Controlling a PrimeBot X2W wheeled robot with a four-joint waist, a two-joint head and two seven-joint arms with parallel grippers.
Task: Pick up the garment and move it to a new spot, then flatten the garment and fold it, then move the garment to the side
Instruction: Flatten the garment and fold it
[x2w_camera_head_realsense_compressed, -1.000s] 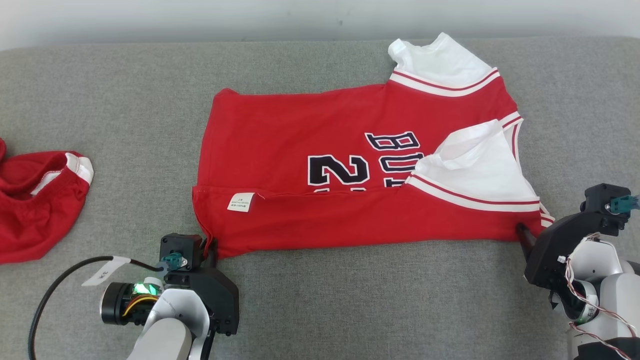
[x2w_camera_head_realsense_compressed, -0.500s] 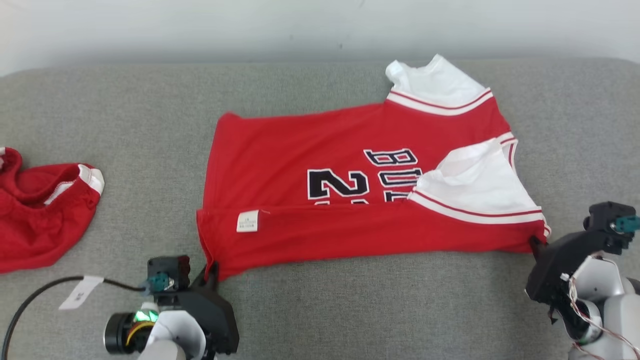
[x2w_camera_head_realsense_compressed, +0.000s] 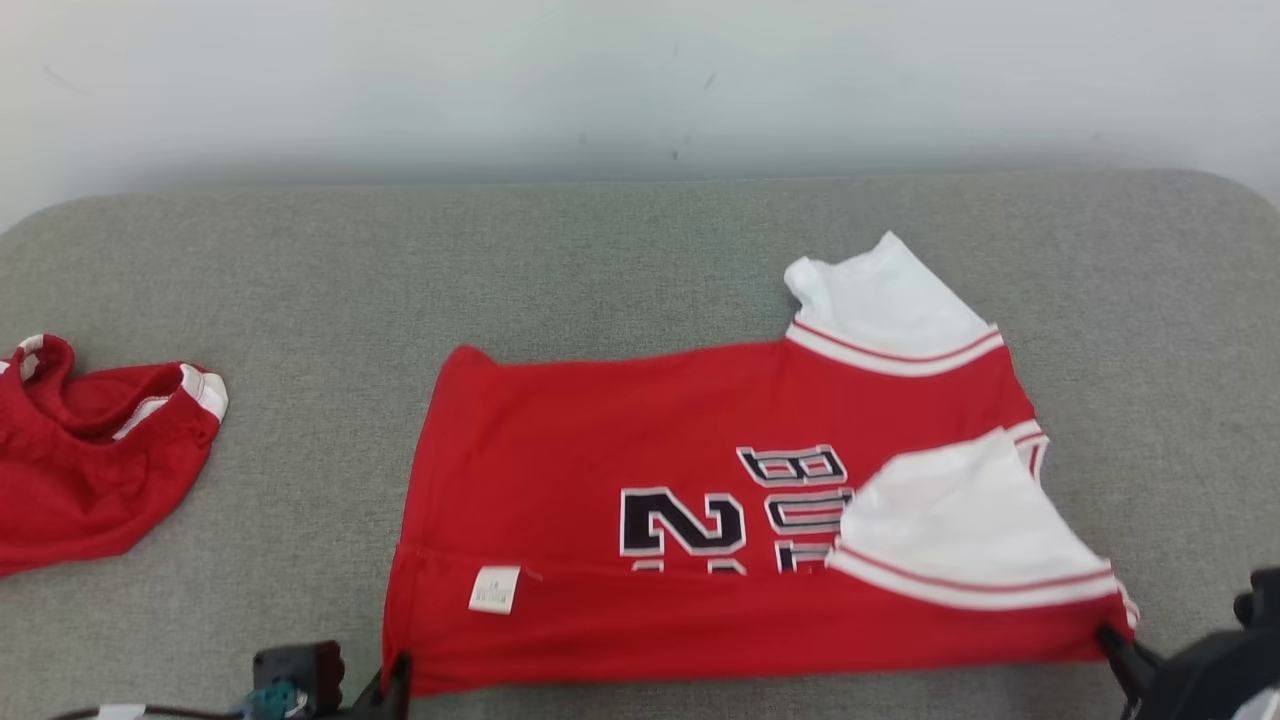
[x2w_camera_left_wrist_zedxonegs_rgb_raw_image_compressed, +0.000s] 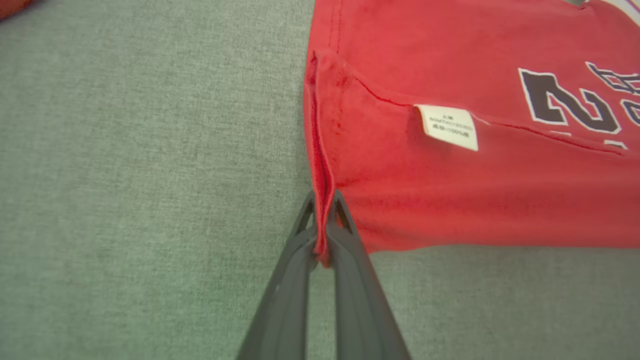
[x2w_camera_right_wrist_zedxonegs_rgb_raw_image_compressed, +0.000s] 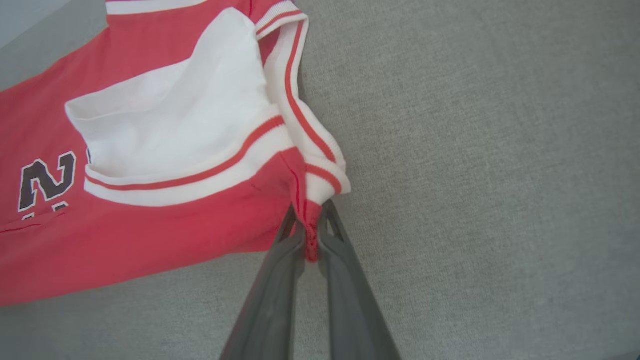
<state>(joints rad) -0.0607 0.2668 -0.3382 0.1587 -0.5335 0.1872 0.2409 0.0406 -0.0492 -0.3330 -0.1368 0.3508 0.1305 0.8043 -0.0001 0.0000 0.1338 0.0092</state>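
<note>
The garment (x2w_camera_head_realsense_compressed: 650, 470) is a red jersey with white sleeves and dark lettering, spread on the grey cushion with its near long edge folded over, a white label (x2w_camera_head_realsense_compressed: 494, 588) showing. My left gripper (x2w_camera_head_realsense_compressed: 400, 668) is shut on the jersey's near left hem corner (x2w_camera_left_wrist_zedxonegs_rgb_raw_image_compressed: 322, 220). My right gripper (x2w_camera_head_realsense_compressed: 1110, 640) is shut on the near right corner by the striped sleeve cuff (x2w_camera_right_wrist_zedxonegs_rgb_raw_image_compressed: 310, 220). A white sleeve (x2w_camera_head_realsense_compressed: 960, 525) lies folded over the chest.
A second red garment (x2w_camera_head_realsense_compressed: 90, 470) with white trim lies crumpled at the left edge of the grey cushion (x2w_camera_head_realsense_compressed: 620, 260). A pale wall (x2w_camera_head_realsense_compressed: 640, 80) runs behind the cushion's far edge. Bare cushion lies beyond the jersey and to its right.
The head view has tilted up, so everything sits lower in it. My right gripper has shut on the jersey's right corner. The left grip is unchanged.
</note>
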